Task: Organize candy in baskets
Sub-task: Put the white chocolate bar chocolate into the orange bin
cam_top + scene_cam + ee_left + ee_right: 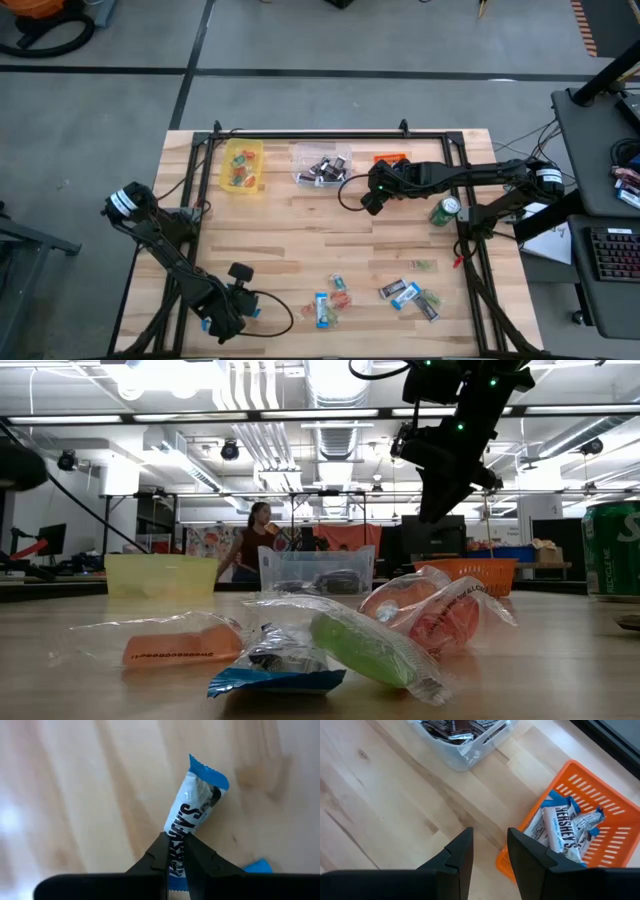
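Note:
My left gripper (222, 325) (175, 842) stands at the table's near left, pointing steeply down, shut on a blue-and-white candy bar (197, 800). My right gripper (372, 200) (490, 852) hovers open with nothing between its fingers, above the wood just in front of the orange basket (590, 820), which holds blue-and-white bars. The clear basket (320, 165) holds dark wrapped pieces. The yellow basket (242, 166) holds small red, orange and green pieces. All three baskets stand in a row along the far edge. Loose candy (340, 295) lies near the front edge. My left gripper pinches the blue-and-white bar's wrapper (176, 832) between its two fingers, toward one end of the bar. The fingers come from above, slanting down. The rest of the bar, with its blue crimped end (209, 771), stretches away from the fingers over the wood. Whether it is lifted clear does not show.
A green can (445, 210) stands upright on the right side of the table, under my right arm. More loose candy (410, 295) lies near the front right. In the low view an orange piece (170, 645), a green one (360, 645) and red ones (440, 615) lie close by.

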{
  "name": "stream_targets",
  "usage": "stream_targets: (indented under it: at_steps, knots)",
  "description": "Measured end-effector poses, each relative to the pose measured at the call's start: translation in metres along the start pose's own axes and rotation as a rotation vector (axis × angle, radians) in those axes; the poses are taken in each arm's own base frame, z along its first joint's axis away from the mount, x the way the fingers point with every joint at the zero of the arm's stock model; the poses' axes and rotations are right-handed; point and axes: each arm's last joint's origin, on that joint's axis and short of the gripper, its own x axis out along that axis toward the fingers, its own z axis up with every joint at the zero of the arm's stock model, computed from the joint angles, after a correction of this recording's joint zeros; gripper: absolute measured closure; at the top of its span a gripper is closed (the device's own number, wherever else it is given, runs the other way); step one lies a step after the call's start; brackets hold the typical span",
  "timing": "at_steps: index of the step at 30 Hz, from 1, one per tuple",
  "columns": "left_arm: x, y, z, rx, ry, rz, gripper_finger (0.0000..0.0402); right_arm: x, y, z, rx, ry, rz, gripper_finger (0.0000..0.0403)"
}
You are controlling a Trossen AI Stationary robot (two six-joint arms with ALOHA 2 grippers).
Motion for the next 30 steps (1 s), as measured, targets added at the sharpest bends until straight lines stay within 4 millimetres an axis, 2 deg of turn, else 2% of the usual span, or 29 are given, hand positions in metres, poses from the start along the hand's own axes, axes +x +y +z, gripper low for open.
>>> stream_targets:
  at_steps: [6,13,17,22,26,30]
  knots:
    - [-0.023,0.013,0.007,-0.059,-0.202,0.150,0.0396,-0.004,0.012,-0.005,-0.036,-0.019,0.038,0.0291]
    - [-0.044,0.043,0.020,-0.138,-0.410,0.408,0.0400,-0.013,0.053,-0.016,-0.146,-0.211,0.234,0.0291]
    - [-0.044,0.061,0.032,-0.226,-0.504,0.550,0.0400,-0.017,0.082,-0.032,-0.256,-0.421,0.404,0.0291]
    - [-0.038,0.077,0.052,-0.289,-0.596,0.663,0.0401,-0.018,0.107,-0.049,-0.278,-0.707,0.582,0.0291]
    - [-0.034,0.088,0.064,-0.348,-0.639,0.670,0.0401,-0.012,0.117,-0.056,-0.269,-0.798,0.633,0.0291]
    - [-0.031,0.096,0.072,-0.375,-0.665,0.677,0.0401,0.004,0.126,-0.061,-0.252,-0.810,0.647,0.0291]
